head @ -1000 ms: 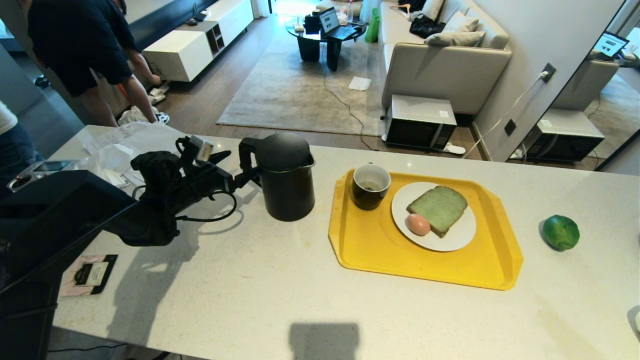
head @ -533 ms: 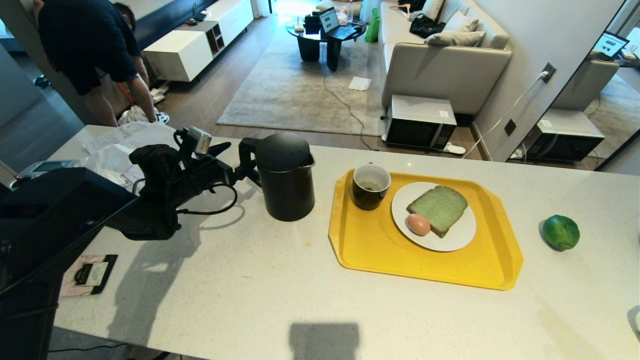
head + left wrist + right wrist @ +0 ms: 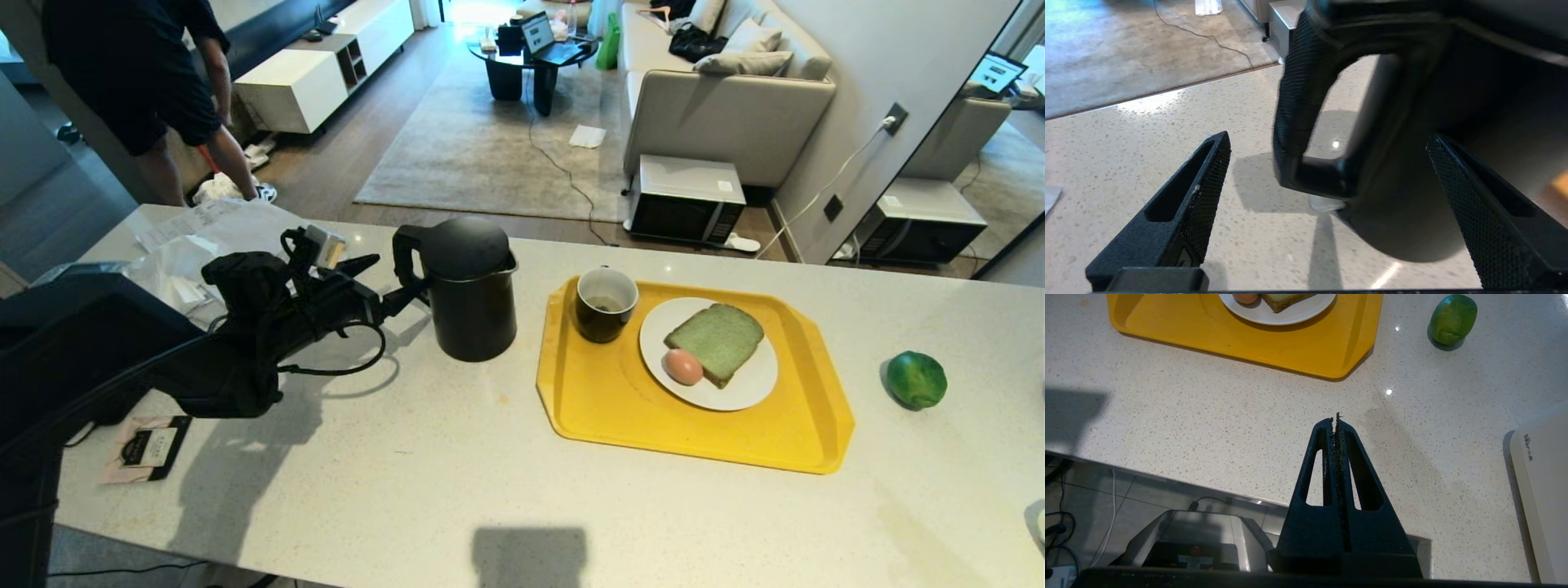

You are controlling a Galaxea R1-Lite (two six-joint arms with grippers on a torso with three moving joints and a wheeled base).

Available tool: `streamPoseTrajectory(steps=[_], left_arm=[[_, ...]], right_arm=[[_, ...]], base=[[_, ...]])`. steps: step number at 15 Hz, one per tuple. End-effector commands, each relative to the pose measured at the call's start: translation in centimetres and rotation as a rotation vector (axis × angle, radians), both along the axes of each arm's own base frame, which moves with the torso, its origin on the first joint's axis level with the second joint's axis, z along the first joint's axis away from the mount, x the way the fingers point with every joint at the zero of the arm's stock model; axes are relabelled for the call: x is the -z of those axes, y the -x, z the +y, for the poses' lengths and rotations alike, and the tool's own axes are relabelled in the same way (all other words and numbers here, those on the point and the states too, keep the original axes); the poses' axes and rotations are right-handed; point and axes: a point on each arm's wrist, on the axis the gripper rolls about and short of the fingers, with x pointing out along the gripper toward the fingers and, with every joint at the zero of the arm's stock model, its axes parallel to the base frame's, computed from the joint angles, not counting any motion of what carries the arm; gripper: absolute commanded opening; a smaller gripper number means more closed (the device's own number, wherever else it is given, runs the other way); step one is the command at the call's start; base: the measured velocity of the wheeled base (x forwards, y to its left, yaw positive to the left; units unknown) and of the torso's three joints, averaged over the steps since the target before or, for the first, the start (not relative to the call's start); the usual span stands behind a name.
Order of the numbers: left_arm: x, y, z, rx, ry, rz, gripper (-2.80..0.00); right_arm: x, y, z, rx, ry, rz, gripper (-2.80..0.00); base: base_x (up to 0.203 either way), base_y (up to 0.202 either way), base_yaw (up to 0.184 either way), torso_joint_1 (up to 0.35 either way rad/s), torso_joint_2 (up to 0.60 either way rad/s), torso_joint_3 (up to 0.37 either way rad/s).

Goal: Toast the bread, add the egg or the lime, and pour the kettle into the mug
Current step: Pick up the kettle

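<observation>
Right now my left gripper sits at the kettle's loop handle, jaws spread wide with one finger on either side of the handle and neither pressing it, so it holds nothing. Just past the kettle, on the side away from the gripper, lies the yellow tray with the mug nearest the kettle, then the white plate carrying the egg against the bread. Farther out still, well clear of the tray, the lime rests on the counter. My right gripper hangs parked over the counter's near edge (fingers pressed together, empty).
</observation>
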Motion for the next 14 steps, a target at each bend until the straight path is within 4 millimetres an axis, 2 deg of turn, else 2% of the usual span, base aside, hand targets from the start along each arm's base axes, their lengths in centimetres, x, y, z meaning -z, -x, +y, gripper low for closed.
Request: streamPoseTrajectory(steps=[1,4,6,10,14], left_arm=[[-2.5,2.1,0.2,-0.006,0.014,-0.027,0.0],[-4.4,4.4,1.2,-0.033,0.037,-0.029,0.0],[-6.4,6.1,2.0,-0.059,0.046,-0.062,0.0],[-12.0,10.5,3.6,-0.153,0.137,-0.144,0.0],[-17.6,15.2,5.6,-0.236,0.179,-0.12,0.0]], right_arm=[[0.0,0.0,0.0,-0.001,0.0,0.001,-2.8],[0.0,0.0,0.0,-0.001,0.0,0.001,-2.8],[0.0,0.0,0.0,-0.001,0.0,0.001,-2.8],[0.0,0.0,0.0,-0.001,0.0,0.001,-2.8],[0.0,0.0,0.0,-0.001,0.0,0.002,-2.8]], base=[[0.0,0.0,0.0,0.0,0.0,0.0],[0.0,0.0,0.0,0.0,0.0,0.0],[0.0,0.0,0.0,0.0,0.0,0.0],[0.0,0.0,0.0,0.0,0.0,0.0],[0.0,0.0,0.0,0.0,0.0,0.0]])
